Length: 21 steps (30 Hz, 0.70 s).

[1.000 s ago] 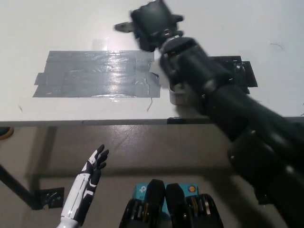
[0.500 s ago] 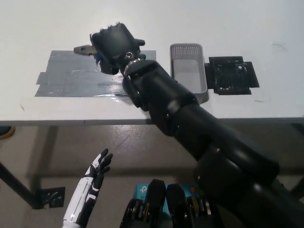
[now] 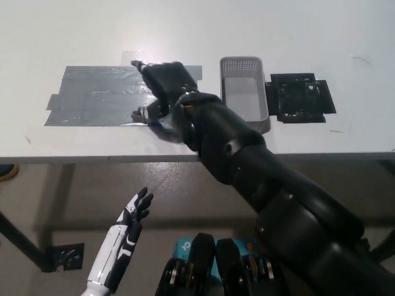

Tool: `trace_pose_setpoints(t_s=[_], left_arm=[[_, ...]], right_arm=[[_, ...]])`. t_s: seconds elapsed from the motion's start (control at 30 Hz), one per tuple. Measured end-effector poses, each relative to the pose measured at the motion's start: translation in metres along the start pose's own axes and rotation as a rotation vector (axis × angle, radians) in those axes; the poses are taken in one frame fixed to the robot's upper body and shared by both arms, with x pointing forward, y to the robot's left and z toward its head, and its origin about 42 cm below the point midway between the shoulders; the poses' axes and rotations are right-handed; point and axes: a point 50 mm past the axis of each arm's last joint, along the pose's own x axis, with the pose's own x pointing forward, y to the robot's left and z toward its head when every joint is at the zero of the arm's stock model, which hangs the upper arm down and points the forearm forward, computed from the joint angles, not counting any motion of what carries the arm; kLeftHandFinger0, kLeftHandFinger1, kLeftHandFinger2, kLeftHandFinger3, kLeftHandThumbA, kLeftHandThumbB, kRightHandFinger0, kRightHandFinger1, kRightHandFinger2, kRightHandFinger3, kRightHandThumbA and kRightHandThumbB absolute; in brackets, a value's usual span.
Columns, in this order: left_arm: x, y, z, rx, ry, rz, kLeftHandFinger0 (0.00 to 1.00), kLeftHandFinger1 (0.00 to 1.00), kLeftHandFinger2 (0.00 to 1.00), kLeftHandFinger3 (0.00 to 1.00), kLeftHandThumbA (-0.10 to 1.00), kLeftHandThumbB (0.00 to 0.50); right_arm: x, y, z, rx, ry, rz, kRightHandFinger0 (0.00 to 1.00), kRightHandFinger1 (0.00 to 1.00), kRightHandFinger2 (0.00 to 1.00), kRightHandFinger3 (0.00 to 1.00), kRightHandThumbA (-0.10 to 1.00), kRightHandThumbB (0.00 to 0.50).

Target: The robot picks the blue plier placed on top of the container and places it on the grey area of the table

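Black right robot hand (image 3: 162, 86) low over grey area (image 3: 99, 95), plier hidden

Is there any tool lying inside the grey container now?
No, the grey container shows only its bare floor, while the right hand is over the grey tape patch.

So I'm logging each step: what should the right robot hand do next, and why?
Probably lift away. The right robot hand is low over the grey area, the container is empty, and the plier can't be seen clearly under it. The left robot hand is held up in front of the table.
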Motion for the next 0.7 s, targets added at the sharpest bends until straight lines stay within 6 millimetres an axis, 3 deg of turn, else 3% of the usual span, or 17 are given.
trace_pose_setpoints(t_s=[0.2,0.4,0.57,0.7], left_arm=[[0.003,0.0,0.002,0.004,-0.009,-0.001,1.0,1.0,1.0,1.0,1.0,0.077],[0.004,0.001,0.002,0.005,-0.011,-0.001,1.0,1.0,1.0,1.0,1.0,0.08],[0.008,0.001,0.004,0.008,-0.02,-0.001,1.0,1.0,1.0,1.0,1.0,0.066],[0.017,0.004,0.009,0.014,-0.046,0.003,1.0,1.0,1.0,1.0,1.0,0.079]], right_arm=[[-0.001,-0.004,-0.02,0.007,0.035,0.015,1.0,1.0,1.0,1.0,0.94,0.487],[0.0,-0.02,-0.031,0.015,0.045,-0.015,1.0,1.0,1.0,1.0,1.0,0.466],[0.002,-0.075,-0.032,0.075,0.007,-0.123,1.0,1.0,1.0,1.0,1.0,0.448],[-0.003,-0.144,-0.034,0.14,-0.062,-0.265,1.0,1.0,1.0,1.0,1.0,0.438]])
